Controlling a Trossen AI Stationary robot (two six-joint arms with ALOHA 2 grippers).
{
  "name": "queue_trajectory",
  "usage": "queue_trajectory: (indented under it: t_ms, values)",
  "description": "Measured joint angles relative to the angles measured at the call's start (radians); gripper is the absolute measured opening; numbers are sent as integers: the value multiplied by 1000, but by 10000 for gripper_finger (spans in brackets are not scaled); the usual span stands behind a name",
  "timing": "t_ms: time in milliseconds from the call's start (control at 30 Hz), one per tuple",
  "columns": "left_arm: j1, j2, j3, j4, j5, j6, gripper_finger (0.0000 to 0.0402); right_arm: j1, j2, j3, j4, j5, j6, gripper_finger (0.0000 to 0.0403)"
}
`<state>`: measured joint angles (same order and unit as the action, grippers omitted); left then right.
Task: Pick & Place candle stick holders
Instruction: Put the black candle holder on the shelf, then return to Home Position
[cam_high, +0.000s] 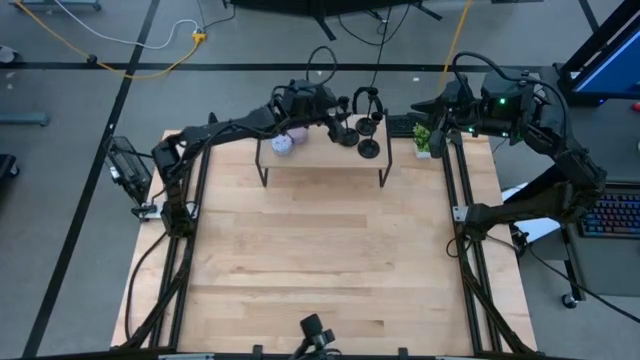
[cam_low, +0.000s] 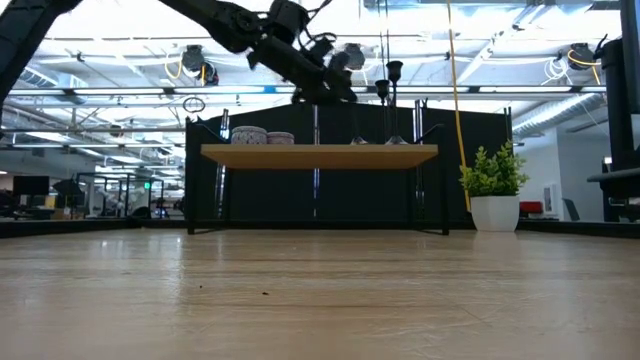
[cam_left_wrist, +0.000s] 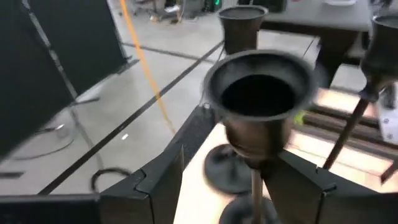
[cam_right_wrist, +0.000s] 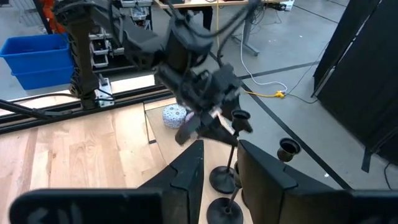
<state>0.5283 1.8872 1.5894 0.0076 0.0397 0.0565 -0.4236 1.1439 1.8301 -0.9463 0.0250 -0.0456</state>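
A: Left gripper sits over the raised shelf, fingers spread either side of one candle stick holder; stem between them, not visibly pinched.

B: Risk?

A: My judgement: a finger could clip the stem or cup on the way out and tip the holder, toppling the neighbours just beyond the fingertips.

B: Count?

A: Three holders on the shelf, two tins behind the gripper. Right gripper waits apart; grip state unclear.
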Motion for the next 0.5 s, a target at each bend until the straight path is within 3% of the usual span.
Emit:
queue_trajectory:
  t_ms: [167,500]
  values:
    - [1,-86,0,-132,-37,25,220,0,0,0,0,0,0,89]
    - [-8,-131,0,-175,-38,15,220,0,0,0,0,0,-1,89]
